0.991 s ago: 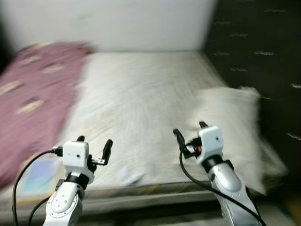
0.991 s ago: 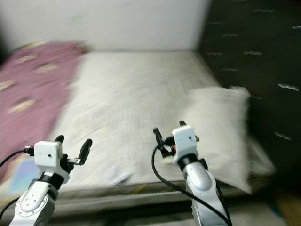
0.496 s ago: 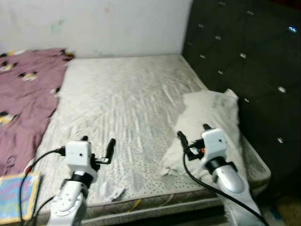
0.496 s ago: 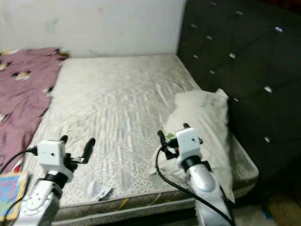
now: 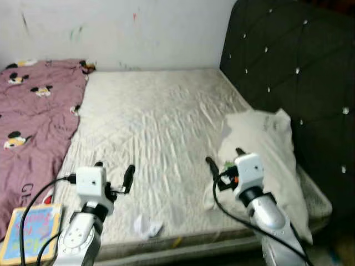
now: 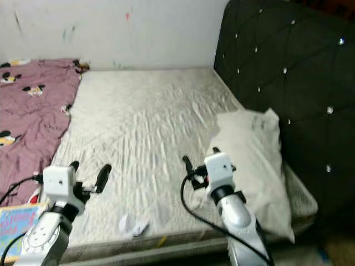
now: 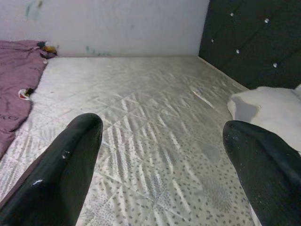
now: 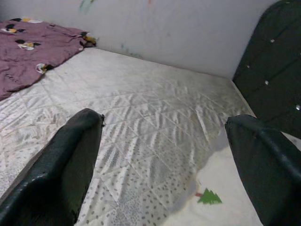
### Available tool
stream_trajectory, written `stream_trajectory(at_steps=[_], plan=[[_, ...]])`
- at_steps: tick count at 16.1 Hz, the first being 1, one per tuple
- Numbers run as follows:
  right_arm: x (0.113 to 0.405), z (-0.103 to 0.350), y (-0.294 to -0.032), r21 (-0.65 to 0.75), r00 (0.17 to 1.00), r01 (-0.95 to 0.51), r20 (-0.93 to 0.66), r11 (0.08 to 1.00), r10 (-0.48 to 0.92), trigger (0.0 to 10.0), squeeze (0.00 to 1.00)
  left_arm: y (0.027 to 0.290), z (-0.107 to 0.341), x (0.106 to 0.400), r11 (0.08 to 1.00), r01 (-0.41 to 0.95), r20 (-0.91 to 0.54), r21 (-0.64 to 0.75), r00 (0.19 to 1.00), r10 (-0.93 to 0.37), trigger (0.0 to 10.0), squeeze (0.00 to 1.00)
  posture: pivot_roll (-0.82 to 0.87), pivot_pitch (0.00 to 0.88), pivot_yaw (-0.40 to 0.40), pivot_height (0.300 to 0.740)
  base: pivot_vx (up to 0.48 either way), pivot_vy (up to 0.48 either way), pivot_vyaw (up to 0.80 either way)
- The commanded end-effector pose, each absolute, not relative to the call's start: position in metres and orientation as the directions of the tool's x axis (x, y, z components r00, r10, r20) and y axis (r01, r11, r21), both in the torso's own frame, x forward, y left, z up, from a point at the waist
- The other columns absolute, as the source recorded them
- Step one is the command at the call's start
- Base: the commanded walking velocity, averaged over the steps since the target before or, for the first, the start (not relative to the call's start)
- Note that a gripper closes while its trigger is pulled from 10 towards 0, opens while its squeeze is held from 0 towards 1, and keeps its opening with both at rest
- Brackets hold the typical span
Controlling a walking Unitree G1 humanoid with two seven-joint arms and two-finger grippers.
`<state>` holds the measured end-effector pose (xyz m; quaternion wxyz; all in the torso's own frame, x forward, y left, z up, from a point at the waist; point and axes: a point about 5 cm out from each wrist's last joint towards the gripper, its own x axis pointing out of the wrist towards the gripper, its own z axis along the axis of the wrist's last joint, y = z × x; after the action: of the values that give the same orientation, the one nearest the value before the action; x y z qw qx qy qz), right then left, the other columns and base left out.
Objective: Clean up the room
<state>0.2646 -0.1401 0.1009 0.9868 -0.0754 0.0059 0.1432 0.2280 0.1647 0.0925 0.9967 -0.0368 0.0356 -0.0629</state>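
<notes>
Camera swung left; book (image 5: 30, 233) cut off beside blanket (image 5: 33, 116).

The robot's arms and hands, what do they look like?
Both arms are shiny silver tubes with a white boxy block at each wrist. Each hand, left hand and right hand, has two long, glossy black fingers with rounded tips. Black cables loop from the wrists down along the arms. The right wrist shows a small orange bit.
</notes>
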Motion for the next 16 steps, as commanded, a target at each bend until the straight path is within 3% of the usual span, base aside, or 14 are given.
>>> stream_trajectory(at_steps=[1, 5, 8, 14, 16], plan=[[0.2644, 0.0992, -0.1486, -0.151, 0.965, -0.261, -0.044, 0.953, 0.258, 10.0, 0.00, 0.1583, 0.0926, 0.2284, 0.986, 0.138, -0.071, -0.091, 0.987, -0.144, 10.0, 0.00, -0.02, 0.000, -0.040, 0.740, 0.000, 0.480, 0.00], [0.2668, 0.0992, -0.1509, -0.169, 0.966, -0.257, -0.045, 0.952, 0.253, 10.0, 0.00, 0.1593, 0.0931, 0.2287, 0.988, 0.126, -0.066, -0.093, 0.989, -0.132, 10.0, 0.00, -0.03, 0.000, -0.041, 0.740, 0.000, 0.470, 0.00], [0.2676, 0.0991, -0.1502, -0.172, 0.965, -0.261, -0.047, 0.950, 0.257, 10.0, 0.00, 0.1608, 0.0933, 0.2293, 0.989, 0.112, -0.067, -0.094, 0.991, -0.118, 10.0, 0.00, -0.03, 0.000, -0.043, 0.740, 0.000, 0.000, 0.29], [0.2684, 0.0992, -0.1497, -0.170, 0.966, -0.260, -0.043, 0.950, 0.257, 10.0, 0.00, 0.1627, 0.0934, 0.2312, 0.990, 0.110, -0.069, -0.088, 0.991, -0.116, 10.0, 0.00, -0.03, 0.000, -0.041, 0.740, 0.000, 0.000, 0.70], [0.2685, 0.0990, -0.1501, -0.168, 0.966, -0.257, -0.044, 0.952, 0.253, 10.0, 0.00, 0.1622, 0.0934, 0.2311, 0.989, 0.114, -0.071, -0.093, 0.990, -0.120, 10.0, 0.00, -0.03, 0.000, -0.042, 0.740, 0.000, 0.000, 0.00]])
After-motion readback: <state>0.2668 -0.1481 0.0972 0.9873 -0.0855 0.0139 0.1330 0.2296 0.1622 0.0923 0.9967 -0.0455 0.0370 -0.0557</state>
